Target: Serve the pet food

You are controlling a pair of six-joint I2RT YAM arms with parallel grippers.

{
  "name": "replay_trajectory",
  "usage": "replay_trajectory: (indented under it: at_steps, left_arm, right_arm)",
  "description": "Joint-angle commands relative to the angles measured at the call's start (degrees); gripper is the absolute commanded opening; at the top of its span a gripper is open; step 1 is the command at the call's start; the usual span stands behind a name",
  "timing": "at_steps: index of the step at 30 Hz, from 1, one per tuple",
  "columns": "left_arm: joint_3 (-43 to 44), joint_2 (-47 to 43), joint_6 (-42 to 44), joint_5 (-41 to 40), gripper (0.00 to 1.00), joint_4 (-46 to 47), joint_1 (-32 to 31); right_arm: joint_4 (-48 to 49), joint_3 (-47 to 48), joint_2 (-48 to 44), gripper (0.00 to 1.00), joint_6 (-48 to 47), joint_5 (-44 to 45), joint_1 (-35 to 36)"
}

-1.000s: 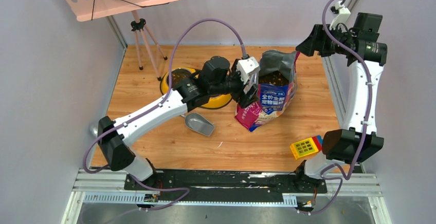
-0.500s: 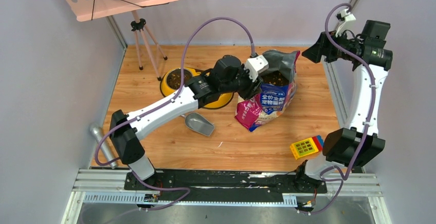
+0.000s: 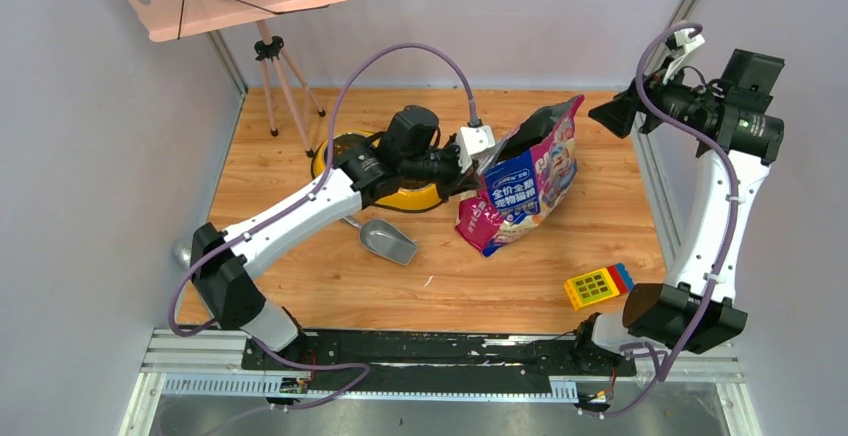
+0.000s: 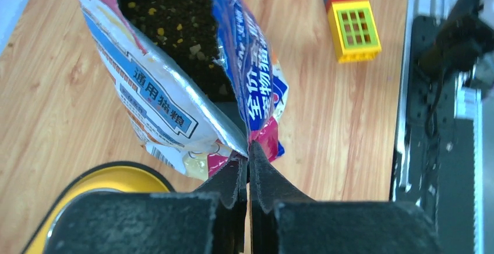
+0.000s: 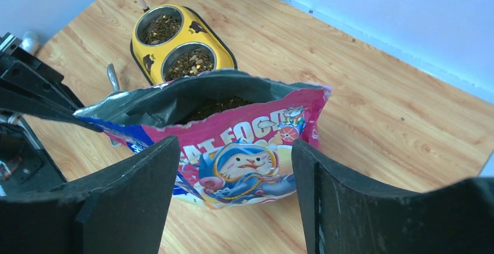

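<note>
Left gripper (image 4: 249, 155) pinched shut on bag (image 3: 525, 181) mouth corner. Kibble (image 4: 175, 38) inside bag, mouth up. Feeder (image 5: 224, 56) just left of bag, so tip leftward. Right gripper (image 5: 234, 143) open, well clear.

We see two arms of one build: white shells on the long links, black blocks at the joints. Nearest the black rail (image 3: 440, 351), each arm starts with a chunky black shoulder. A lilac cable (image 3: 400, 49) runs along the left arm (image 3: 300, 218) and ends at a small white box (image 3: 476, 141), farthest from the rail. The right arm (image 3: 718, 206) carries its own lilac cable, tied to the white shell with pale clips. The left gripper (image 4: 249, 152) has matte black fingers (image 4: 230, 184) tapering to thin tips; the right gripper (image 5: 233, 149) has broad, flat black ones.
</note>
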Motion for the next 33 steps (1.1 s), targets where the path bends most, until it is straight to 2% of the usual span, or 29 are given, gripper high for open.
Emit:
replay_trajectory:
  at_steps: [1,5,8,13,19,23,27,33]
  left_arm:
    - [2.74,-8.11,14.49,11.82,0.0,-10.72,0.33]
    - [5.1,-9.23,21.06,12.17,0.0,-17.71,1.98]
    - [7.34,-8.79,23.66,11.55,0.0,-19.07,4.91]
    - [11.99,-6.99,26.5,10.99,0.0,-22.7,7.43]
    - [10.31,-8.22,25.89,10.21,0.0,-22.76,7.79]
    - [9.24,-8.62,25.62,8.46,0.0,-22.35,7.79]
    - [8.51,-8.49,24.54,6.45,0.0,-21.77,7.88]
    - [9.52,-7.52,23.67,4.6,0.0,-23.25,8.15]
  right_arm:
    - [-2.49,-0.99,-5.71,0.72,-12.46,-4.91,-0.25]
    - [-6.05,-2.73,-6.84,0.72,-22.17,-8.02,-0.54]
    - [-8.89,-2.44,-5.38,0.72,-30.3,-8.3,-0.54]
    - [-21.1,-1.14,-1.11,0.7,-52.15,-8.82,0.58]
    - [-25.25,-0.78,4.31,0.66,-62.33,-5.8,5.04]
    - [-23.41,-2.0,5.96,0.66,-64.89,-3.47,8.52]
    - [-17.16,-3.71,7.53,0.66,-60.47,-2.27,12.22]
    - [-17.15,-3.51,9.78,0.63,-60.81,1.73,17.96]
